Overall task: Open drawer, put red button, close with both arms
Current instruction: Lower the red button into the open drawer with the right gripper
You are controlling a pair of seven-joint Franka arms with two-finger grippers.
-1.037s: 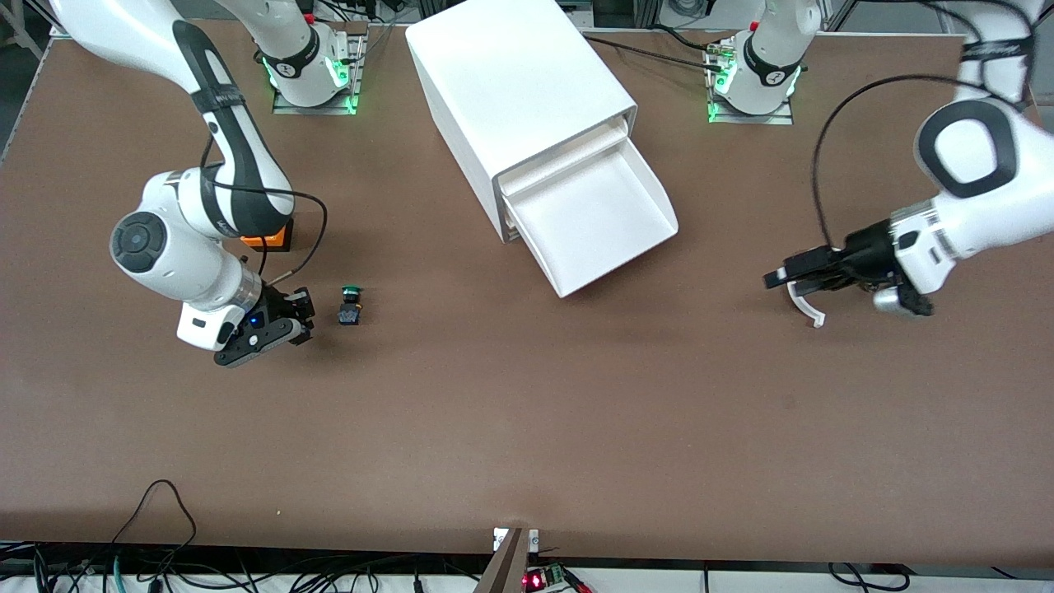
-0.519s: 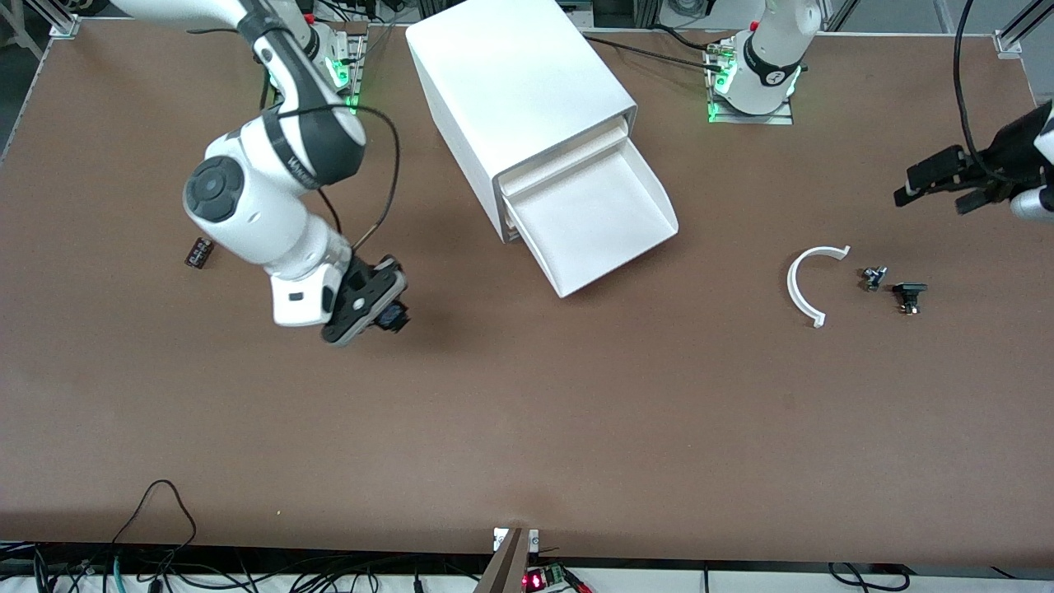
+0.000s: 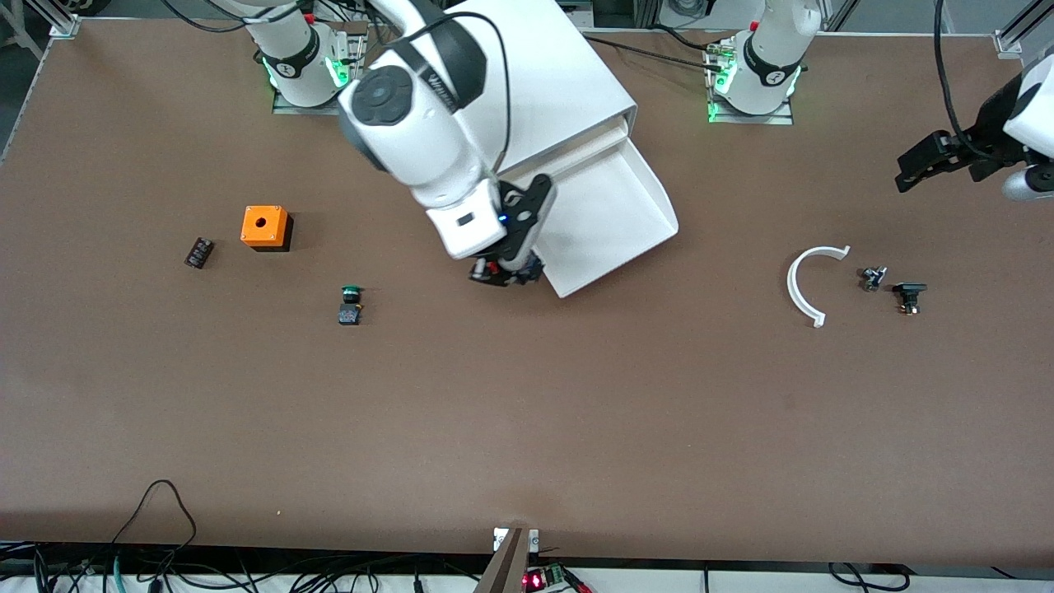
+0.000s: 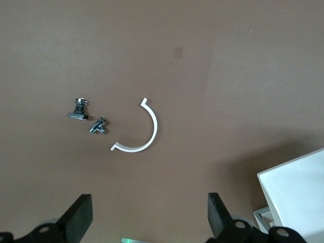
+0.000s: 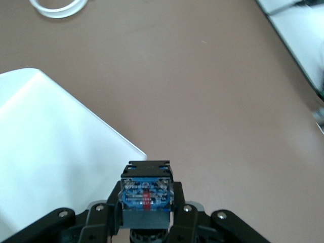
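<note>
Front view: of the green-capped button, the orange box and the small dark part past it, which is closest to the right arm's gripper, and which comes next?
From the right gripper, shut on the red button at the open drawer's front corner:
1. Green-capped button, toward the right arm's end.
2. Orange box, farther toward that end.
3. Small dark part, beside the box, farthest out.

Two robot arms end in two claws: the right claw [image 3: 504, 276] and the left claw [image 3: 939, 161]. One white cabinet [image 3: 527, 91] has one drawer [image 3: 605, 218] pulled out, just beside the right claw. Two push buttons: the red button [image 5: 146, 195] in the right claw, and one green-capped button [image 3: 350, 304] on the table [image 3: 527, 428]. One orange box [image 3: 265, 227], one small dark block [image 3: 198, 252], one white curved strip [image 3: 807, 280] and two small dark metal parts [image 3: 873, 277] [image 3: 909, 295], these last three near the left claw.
</note>
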